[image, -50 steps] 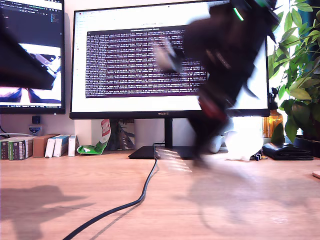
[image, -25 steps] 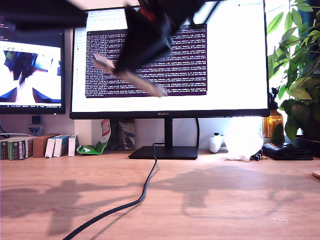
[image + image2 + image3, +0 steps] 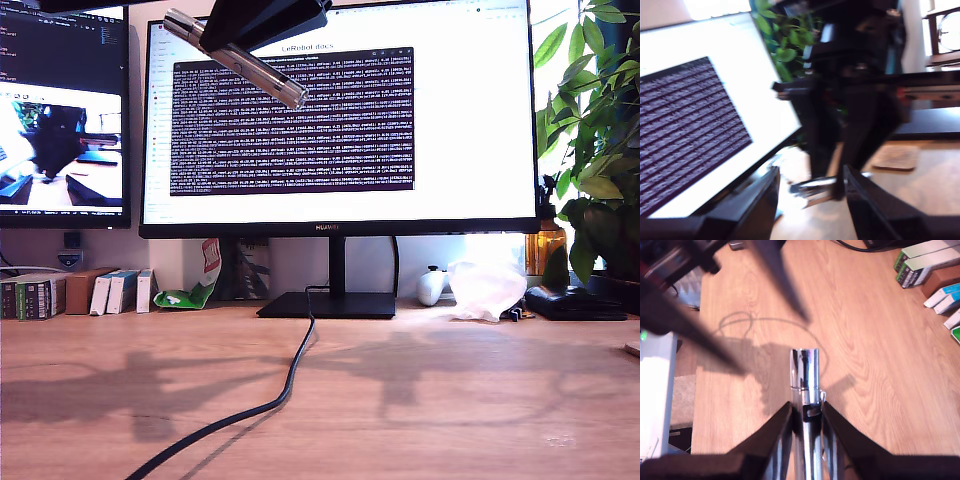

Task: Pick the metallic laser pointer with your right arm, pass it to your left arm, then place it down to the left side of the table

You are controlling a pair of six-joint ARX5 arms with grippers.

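We are holding the metallic laser pointer (image 3: 238, 59) high above the table (image 3: 450, 400), near the top of the exterior view and in front of the large monitor (image 3: 400, 120). Our second gripper (image 3: 806, 412) is clamping it between both jaws, with the shiny front end projecting past them (the second wrist view shows this plainly). Our first gripper (image 3: 810, 192) is facing the other arm with its jaws spread and nothing between them; the pointer's end is appearing just beyond them, somewhat blurred.

We judge the pick-up to be complete and the handover to be under way but not yet made. Remaining: closing the first gripper on the pointer, releasing the second, then lowering the pointer onto the table's side.
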